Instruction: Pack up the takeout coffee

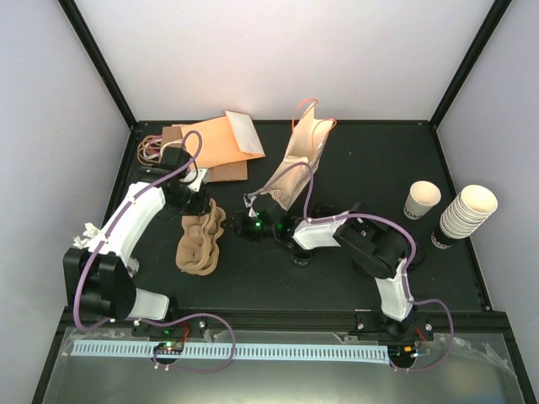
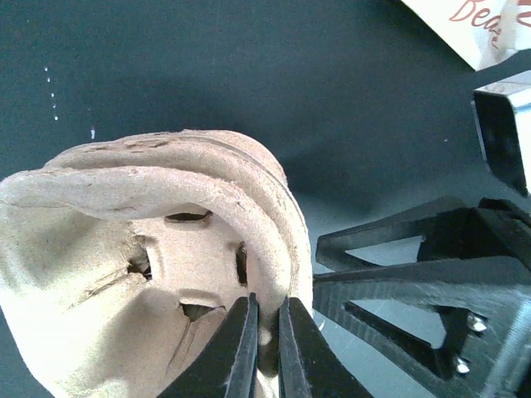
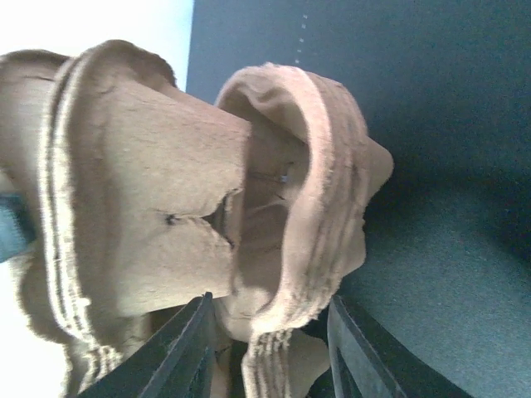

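Looking down from the top camera, I see the cup (image 1: 421,200) standing upright at the right side of the table (image 1: 278,286), mouth up, dark print on its side. It sits just left of the tilted stack (image 1: 465,212) of nested cups, and well apart from both arms.

My left gripper (image 2: 265,348) has its fingers pressed nearly together, pinching the rim of the carrier (image 1: 199,248) (brown moulded pulp, and it looks like several layers nested). In the left wrist view the rim wall runs straight down between the two black fingers.

My right gripper (image 3: 274,348) reaches across from the right to the same carrier. Its fingers stand part-spread, one on each side of a curled edge and close against it. I cannot tell from the wrist view whether they press on it or only straddle it. In that view the pulp layers have parted into two lobes, and only the right-hand one sits between the fingers.

Behind the grippers a pale bag (image 1: 301,156) stands open, handles up. Orange bags (image 1: 221,141) lie flat at the back left.
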`<state>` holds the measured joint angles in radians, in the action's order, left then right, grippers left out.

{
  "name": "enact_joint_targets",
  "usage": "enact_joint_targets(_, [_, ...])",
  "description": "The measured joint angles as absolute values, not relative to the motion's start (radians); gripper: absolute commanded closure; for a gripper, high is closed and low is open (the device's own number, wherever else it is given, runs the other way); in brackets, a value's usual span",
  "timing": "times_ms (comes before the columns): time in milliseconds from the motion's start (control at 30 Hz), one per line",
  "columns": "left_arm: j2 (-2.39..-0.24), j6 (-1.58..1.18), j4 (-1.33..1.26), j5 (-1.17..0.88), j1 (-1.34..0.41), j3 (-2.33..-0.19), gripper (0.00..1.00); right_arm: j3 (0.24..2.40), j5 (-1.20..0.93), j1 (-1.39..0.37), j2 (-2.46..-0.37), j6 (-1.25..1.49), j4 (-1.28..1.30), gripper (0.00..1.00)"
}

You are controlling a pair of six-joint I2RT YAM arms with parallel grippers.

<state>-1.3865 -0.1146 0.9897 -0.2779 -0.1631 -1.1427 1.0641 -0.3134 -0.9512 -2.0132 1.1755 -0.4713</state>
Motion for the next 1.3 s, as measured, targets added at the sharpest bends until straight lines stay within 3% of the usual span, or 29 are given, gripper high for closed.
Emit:
enact_joint_targets(267, [-1.385, -0.115, 0.994, -0.273, -0.163, -1.143, 0.96, 1.059, -0.318, -0.951, -1.975, 1.129, -0.518, 0.51])
enact_joint_targets(633, [-1.38, -0.115, 0.994, -0.273, -0.163, -1.143, 0.96, 1.059, -0.356, -0.951, -1.975, 1.124, -0.603, 0.49])
enact_joint_targets(1300, [-1.381, -0.115, 0.994, -0.274, -0.163, -1.143, 0.97, 1.142, -0.403, -0.96, -2.017, 1.129, -0.59, 0.67])
